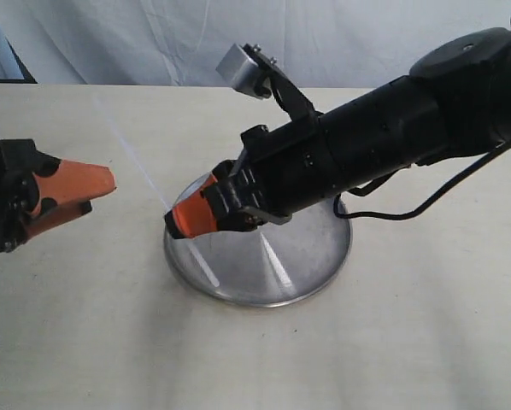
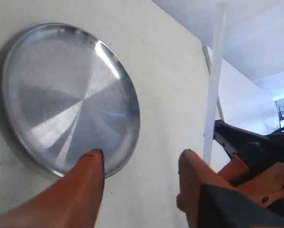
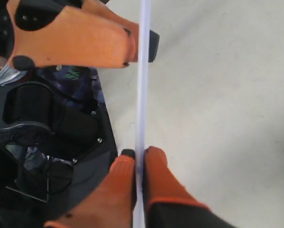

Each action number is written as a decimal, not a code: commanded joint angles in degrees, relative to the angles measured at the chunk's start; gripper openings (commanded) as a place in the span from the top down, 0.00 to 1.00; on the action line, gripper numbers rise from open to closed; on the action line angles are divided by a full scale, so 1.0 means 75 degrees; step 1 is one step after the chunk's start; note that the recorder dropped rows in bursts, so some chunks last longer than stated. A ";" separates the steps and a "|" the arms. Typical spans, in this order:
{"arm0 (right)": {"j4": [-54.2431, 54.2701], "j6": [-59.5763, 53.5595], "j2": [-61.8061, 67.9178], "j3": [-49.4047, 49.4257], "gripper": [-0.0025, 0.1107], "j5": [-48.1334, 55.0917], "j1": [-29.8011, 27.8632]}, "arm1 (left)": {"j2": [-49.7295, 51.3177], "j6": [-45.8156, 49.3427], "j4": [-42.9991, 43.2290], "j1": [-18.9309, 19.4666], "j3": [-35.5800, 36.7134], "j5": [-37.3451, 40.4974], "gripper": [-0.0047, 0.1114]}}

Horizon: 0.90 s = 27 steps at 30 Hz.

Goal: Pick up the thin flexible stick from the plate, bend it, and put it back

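The thin flexible stick (image 1: 136,158) slants from my right gripper (image 1: 177,220) up and away to the left, well above the table. In the right wrist view the right gripper (image 3: 140,154) is shut on the stick (image 3: 143,95). That gripper hangs over the left rim of the plate (image 1: 273,265). My left gripper (image 1: 99,195) sits to the left, off the plate. Its jaws (image 2: 142,156) are open with only table between them. The stick (image 2: 213,95) passes just outside one left finger (image 2: 192,166), close to its tip. The plate (image 2: 61,95) holds nothing.
The cream tabletop (image 1: 85,325) surrounds the plate. A black cable (image 1: 409,212) from the right arm hangs in a loop under the arm. A white cloth (image 1: 153,38) hangs along the far edge.
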 commanded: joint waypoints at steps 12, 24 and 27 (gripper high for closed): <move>0.0406 -0.0169 -0.0069 0.0035 0.99 0.0944 0.0317 | 0.0019 0.1568 -0.2283 -0.0013 -0.0022 0.0207 0.63; 0.0693 -0.0407 -0.0069 0.0035 0.99 0.1715 0.0317 | 0.0019 0.2476 -0.2542 -0.0013 -0.0022 0.0207 0.96; 0.0482 -0.0429 -0.0069 0.0035 0.99 0.1715 0.0317 | 0.0019 0.2788 -0.2542 -0.0013 -0.0036 0.0236 0.96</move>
